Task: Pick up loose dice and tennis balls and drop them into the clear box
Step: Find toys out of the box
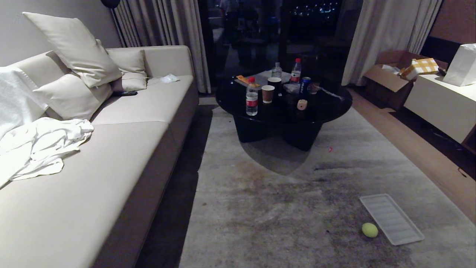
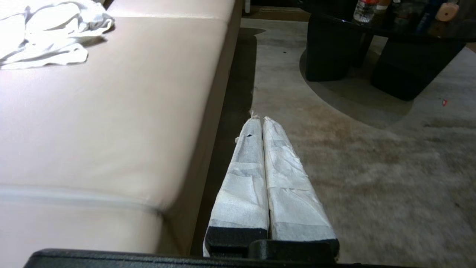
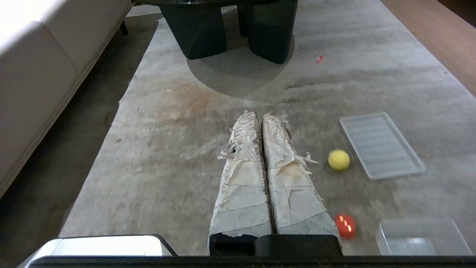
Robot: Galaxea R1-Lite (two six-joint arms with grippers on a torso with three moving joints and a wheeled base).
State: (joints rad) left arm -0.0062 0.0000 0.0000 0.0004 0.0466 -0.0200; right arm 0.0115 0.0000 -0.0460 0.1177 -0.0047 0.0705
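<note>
Head view: neither tool in frame. One tennis ball (image 1: 369, 229) lay on the rug (image 1: 282, 208), beside a flat ribbed lid (image 1: 392, 218); a tan die (image 1: 302, 104) sat on the table (image 1: 334, 104).

Left wrist view: left tool (image 2: 259, 119) pressed together, empty, beside the sofa (image 2: 111, 111).

Right wrist view: right tool (image 3: 259, 114) pressed together, empty. Ball just beside its tip, lid-side; red die (image 3: 345, 225) and clear box (image 3: 422, 237) further back. Right arm judged nearer.

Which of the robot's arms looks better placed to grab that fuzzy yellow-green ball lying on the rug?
The right. Its hand faces the yellow-green tennis ball, red die and clear plastic box, all on its side. The left hand is by the beige sofa.
</note>
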